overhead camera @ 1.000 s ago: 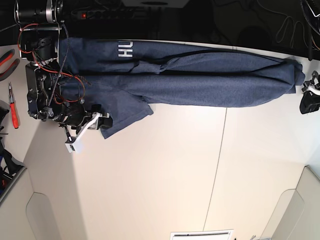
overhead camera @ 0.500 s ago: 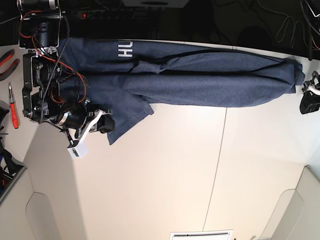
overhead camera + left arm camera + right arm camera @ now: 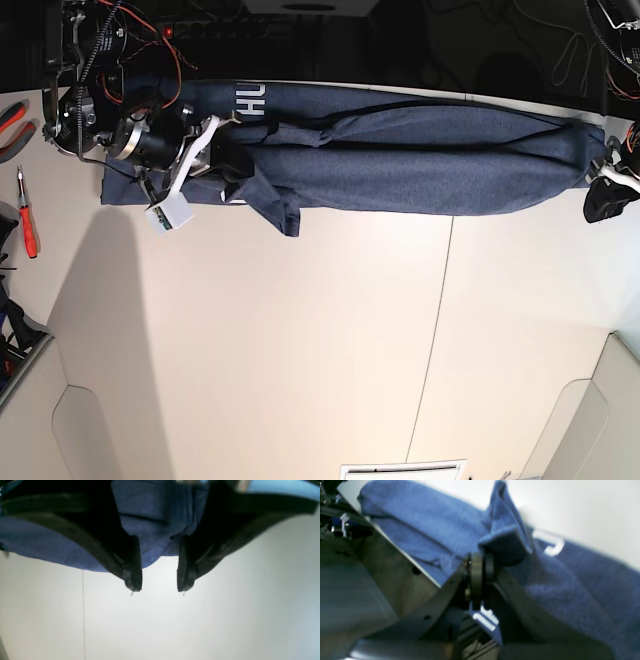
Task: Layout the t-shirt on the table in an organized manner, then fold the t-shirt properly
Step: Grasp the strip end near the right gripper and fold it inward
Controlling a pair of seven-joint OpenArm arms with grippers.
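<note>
In the base view we see the t-shirt [image 3: 400,160] stretched as a long, bunched band along the far edge of the tabletop [image 3: 330,340], running nearly from one side to the other. White letters [image 3: 250,100] show near its end on the view's left. The right pincer [image 3: 232,160] sits at that end, on the fabric, with a flap of cloth hanging toward the open tabletop just beside it. The left pincer [image 3: 603,195] is at the opposite end, at the shirt's rounded tip.

The right wrist view gives what the base view cannot: the right pincer [image 3: 481,562] has its jaws pressed together on a raised fold of the t-shirt [image 3: 570,580], pinching the cloth up into a peak. One white letter [image 3: 551,545] lies just beyond it, and the tabletop's edge drops away at the left of that view.

The left wrist view shows the left pincer [image 3: 159,587] with its jaws standing apart, both fingertips [image 3: 133,582] well above bare tabletop [image 3: 175,625]. The rounded hem of the t-shirt [image 3: 152,545] reaches into the gap between the fingers but is not clamped. A thin seam [image 3: 83,615] crosses the surface there.

The whole near part of the tabletop is bare, crossed by the seam [image 3: 435,340]. Red-handled tools [image 3: 25,215] lie on the tabletop at the view's left.
</note>
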